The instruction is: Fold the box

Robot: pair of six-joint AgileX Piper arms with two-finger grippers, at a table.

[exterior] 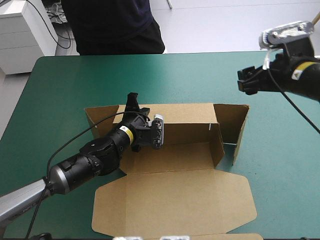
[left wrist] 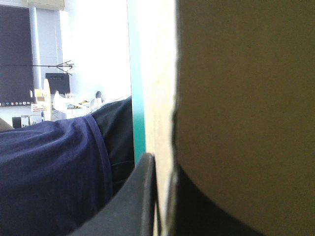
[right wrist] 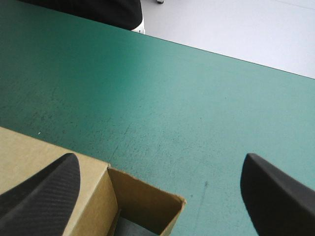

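Note:
The brown box point(exterior: 185, 165) lies in the middle of the table with its back wall and right side wall raised and its lid flat toward the near edge. My left gripper point(exterior: 132, 100) is at the left part of the back wall, shut on its top edge. In the left wrist view the board point(left wrist: 246, 98) stands between the black fingers point(left wrist: 140, 196). My right gripper point(exterior: 245, 80) hangs open above the table, beyond the box's right far corner point(right wrist: 98, 196). Nothing is between its fingers point(right wrist: 44, 196).
A small left flap point(exterior: 100, 117) of the box stands out at an angle behind my left arm. Teal-green cover point(exterior: 200, 75) stretches from the box to the far edge and along the right side. The lid's front flap reaches the near table edge.

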